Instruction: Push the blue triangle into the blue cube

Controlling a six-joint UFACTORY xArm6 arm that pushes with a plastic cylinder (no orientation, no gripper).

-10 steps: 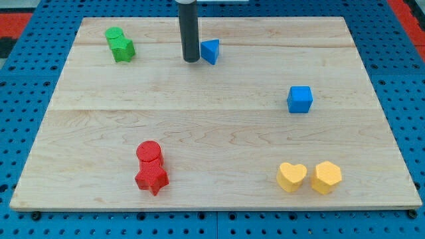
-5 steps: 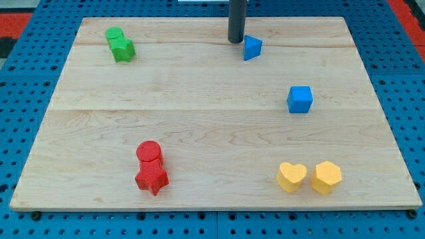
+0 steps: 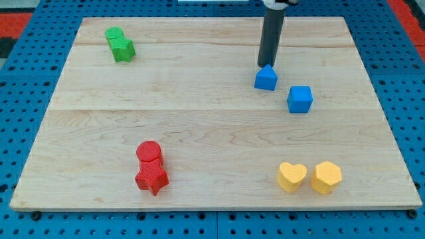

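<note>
The blue triangle (image 3: 265, 78) lies on the wooden board, right of centre in the upper half. The blue cube (image 3: 300, 99) sits just to its lower right, with a small gap between them. My tip (image 3: 267, 65) is at the triangle's upper edge, touching or almost touching it, with the dark rod rising toward the view's top.
Two green blocks (image 3: 120, 44) sit together at the upper left. A red cylinder (image 3: 149, 152) and a red star (image 3: 152, 177) sit together at the lower left. A yellow heart (image 3: 291, 177) and a yellow hexagon (image 3: 327, 176) sit at the lower right.
My tip has moved right and then down the view, pushing the blue triangle from the top centre to just upper left of the blue cube. The other blocks have not moved.
</note>
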